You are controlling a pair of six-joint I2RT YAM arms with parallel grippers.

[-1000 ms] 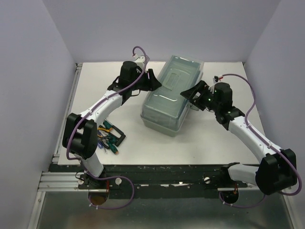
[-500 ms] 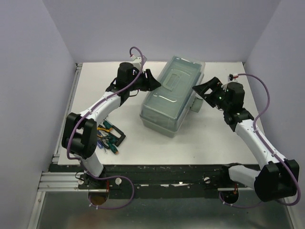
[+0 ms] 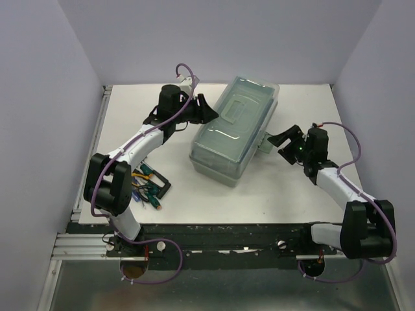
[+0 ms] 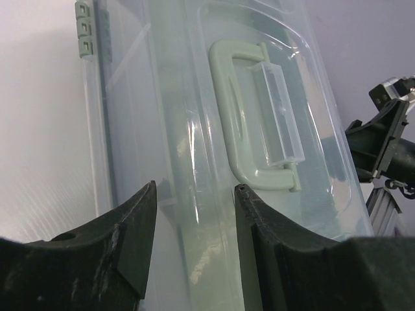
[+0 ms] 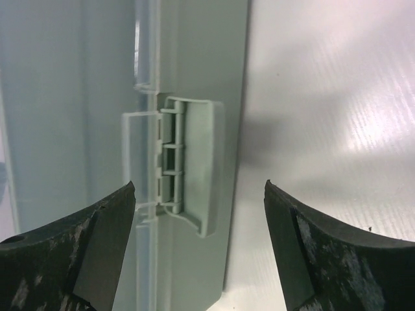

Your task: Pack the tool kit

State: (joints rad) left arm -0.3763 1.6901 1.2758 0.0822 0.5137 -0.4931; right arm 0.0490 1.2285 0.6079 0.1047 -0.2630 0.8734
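While the toolbox (image 3: pixel 233 129) stands shut near the middle of the table (image 3: pixel 292 194), slewed so that its long sides run from far right to near left, both arms reach in toward it from opposite sides. The box is pale sage green with a translucent lid (image 4: pixel 175 129), and a pale green handle (image 4: pixel 256 116) lies flat in a recess on top.

The left hand (image 3: pixel 211 111) sits at the far left long edge of the box. In the left wrist view its two dark fingers (image 4: pixel 130 240) stand partly apart over the lid's raised side, with that strip of clear plastic showing in the gap between them. I cannot tell whether the fingers press on the lid or only hover just above it. A small green ribbed piece (image 4: pixel 84 29) shows on the box's edge at the top of that view.

The right hand (image 3: pixel 277 146) is just beside the right long side of the box, clear of it, its fingers spread wide with nothing between them. The right wrist view looks straight at the green latch (image 5: pixel 194 162) on that side, which stands out from the box wall and lines up with the gap between the fingers.

A small heap of tools (image 3: pixel 146 186) with green and yellow handles lies on the table near the left arm's base, well apart from the box.
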